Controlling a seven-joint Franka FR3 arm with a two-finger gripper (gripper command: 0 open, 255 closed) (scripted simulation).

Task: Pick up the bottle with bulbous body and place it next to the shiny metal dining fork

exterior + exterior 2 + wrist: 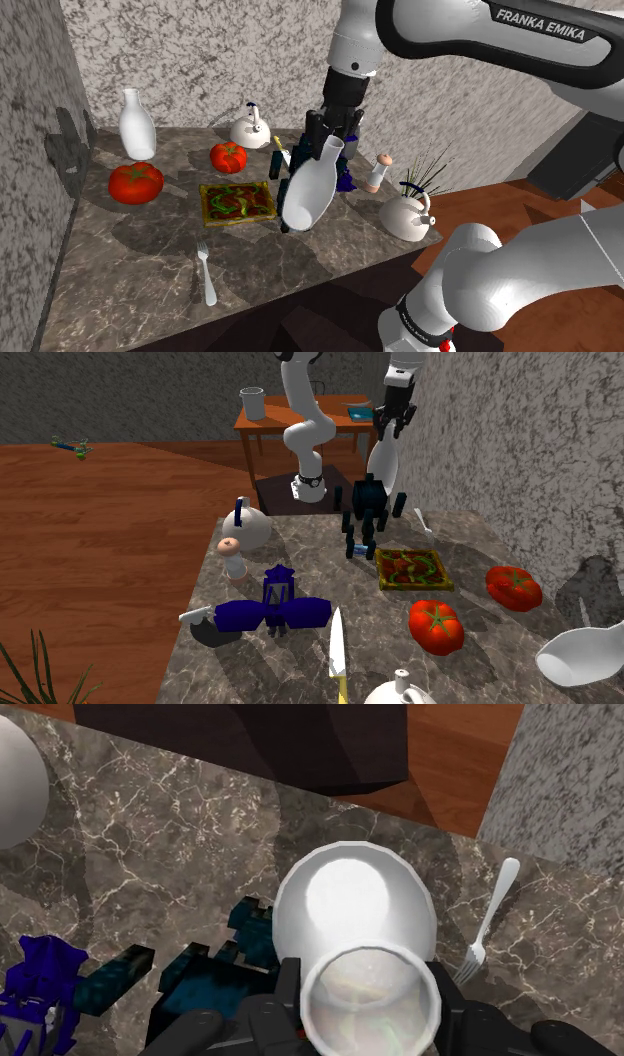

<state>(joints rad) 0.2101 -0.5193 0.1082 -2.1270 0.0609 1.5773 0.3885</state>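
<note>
Reading the shoulder view from the left, the fork (206, 274) lies flat on the marble surface (120, 280) near its front edge, with bare marble on either side. At its one o'clock sits the framed food tray (237, 203). Farther right, at about two o'clock from the fork, hangs the white bulbous bottle (308, 188). It is tilted, its neck is clamped between my jaws, and its base appears to be off the surface.

I judge the pick done and the carry in hand. The next move calls for me to swing the bottle toward eight o'clock, past the tray. Then I must right its tilt and lower it onto bare marble just beside the fork, without landing on the tines.

The wrist view looks down the bottle's open mouth. It shows my jaws pressing both sides of the rim, which the shoulder view leaves vague, and the fork (487, 926) lying near the round body. The second exterior view shows the bottle (383, 464) hanging above a black blocky figure (367, 512), which the bottle mostly hides in the shoulder view.
</note>
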